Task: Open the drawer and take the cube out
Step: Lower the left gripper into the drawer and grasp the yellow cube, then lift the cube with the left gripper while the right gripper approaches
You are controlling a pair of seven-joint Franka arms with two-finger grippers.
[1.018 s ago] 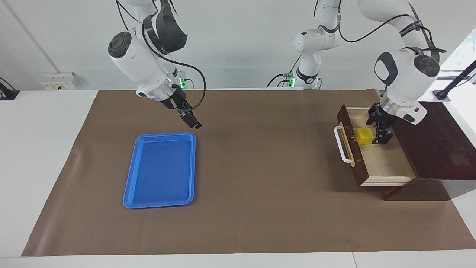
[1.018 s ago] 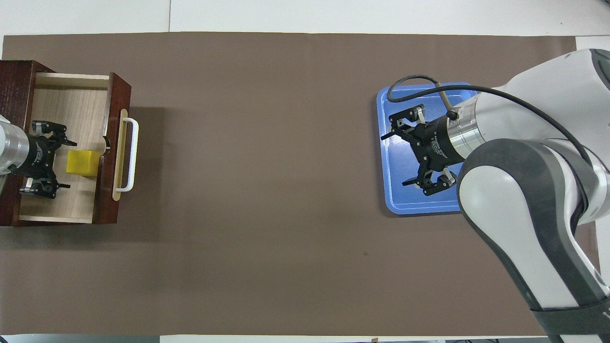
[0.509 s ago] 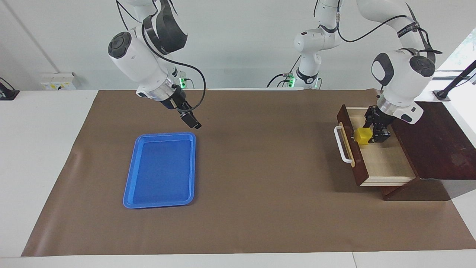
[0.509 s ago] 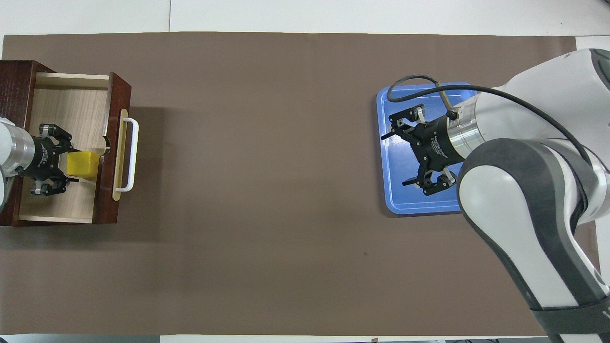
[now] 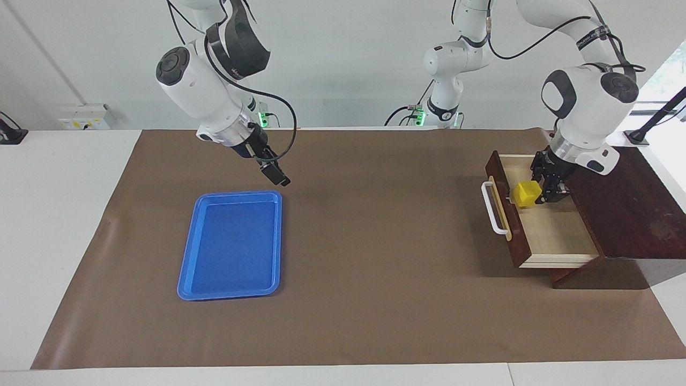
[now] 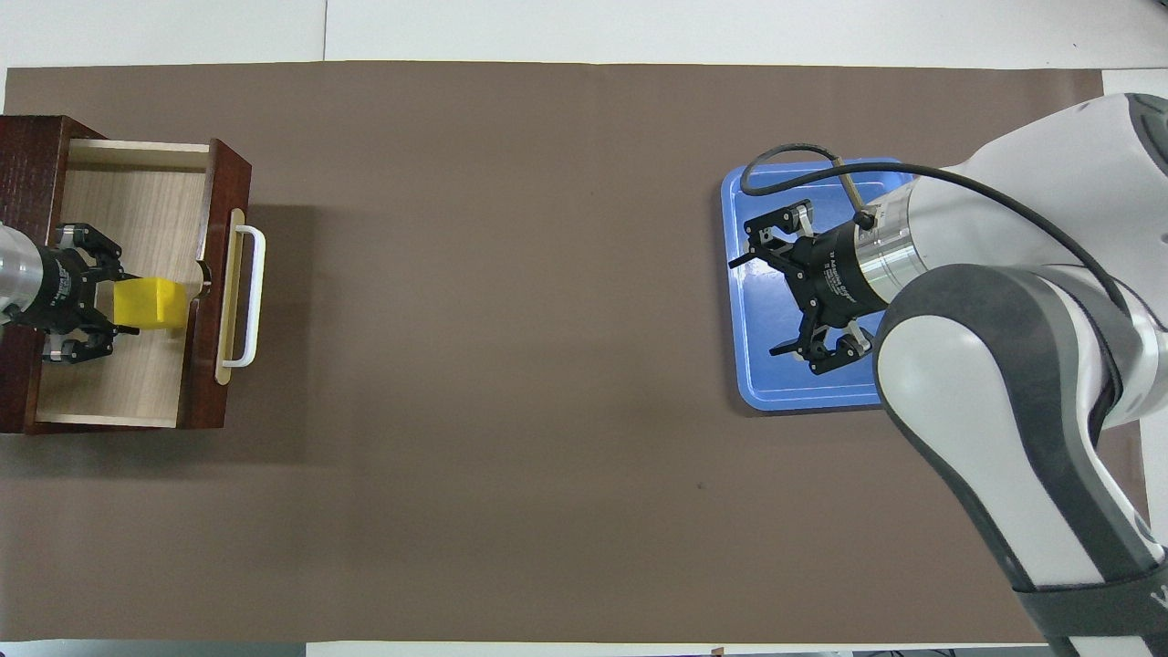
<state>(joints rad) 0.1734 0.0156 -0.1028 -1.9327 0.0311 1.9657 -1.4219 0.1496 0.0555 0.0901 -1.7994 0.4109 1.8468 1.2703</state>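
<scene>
Bright, even room lighting; both views sharp, without blur. Daylight glare whitens the window (image 5: 670, 69) at the left arm's end. The drawer (image 5: 541, 236) casts a soft shadow on the brown mat (image 5: 375, 268).

Dark reddish-brown drawer (image 5: 541, 236) pulled open at the left arm's end, white bar handle, pale interior. Small yellow cube (image 5: 526, 193) tilted, raised over the interior.
</scene>
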